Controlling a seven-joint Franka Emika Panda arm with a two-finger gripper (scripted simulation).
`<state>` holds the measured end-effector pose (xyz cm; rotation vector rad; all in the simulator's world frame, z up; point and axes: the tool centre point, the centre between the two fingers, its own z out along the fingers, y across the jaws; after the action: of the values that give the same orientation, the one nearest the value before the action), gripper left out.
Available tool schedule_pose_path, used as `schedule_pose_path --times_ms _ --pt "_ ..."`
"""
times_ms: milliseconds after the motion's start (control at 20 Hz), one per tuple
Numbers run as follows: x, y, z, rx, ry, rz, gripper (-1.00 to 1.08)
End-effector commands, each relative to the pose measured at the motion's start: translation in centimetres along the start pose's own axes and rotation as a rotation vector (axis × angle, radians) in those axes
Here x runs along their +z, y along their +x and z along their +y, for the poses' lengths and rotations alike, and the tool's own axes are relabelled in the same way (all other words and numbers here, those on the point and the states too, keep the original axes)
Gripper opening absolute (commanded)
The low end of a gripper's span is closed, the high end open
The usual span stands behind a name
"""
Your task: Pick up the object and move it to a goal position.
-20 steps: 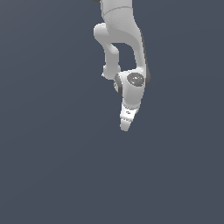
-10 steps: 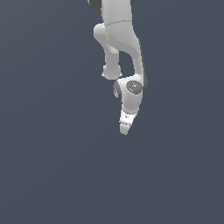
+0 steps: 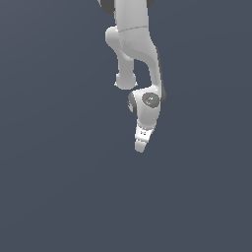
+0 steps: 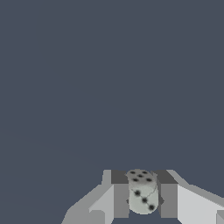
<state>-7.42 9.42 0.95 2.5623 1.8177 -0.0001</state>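
Observation:
In the wrist view a small white die with black pips (image 4: 142, 191) sits between my two grey fingers (image 4: 119, 194), which press on its sides; the gripper (image 4: 142, 194) is shut on it. In the exterior view the white arm hangs down from above, and the gripper (image 3: 141, 145) points downward near the middle of the picture. There the die is hidden by the hand. No goal marker shows in either view.
A plain dark grey-blue surface (image 3: 59, 187) fills the rest of both views. No other objects or edges are visible.
The arm has drawn slightly toward the exterior view's bottom, the wrist swinging a little to the exterior view's left and back. The hand stays shut.

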Motion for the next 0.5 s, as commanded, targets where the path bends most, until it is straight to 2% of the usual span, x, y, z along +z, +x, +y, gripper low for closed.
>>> schedule_pose_path --times_ms 0,450 --pt "0.09 -0.1 0.07 0.002 0.0 0.0 -1.0" --pt "-0.15 -0.37 0.79 -0.001 0.0 0.0 -1.0"
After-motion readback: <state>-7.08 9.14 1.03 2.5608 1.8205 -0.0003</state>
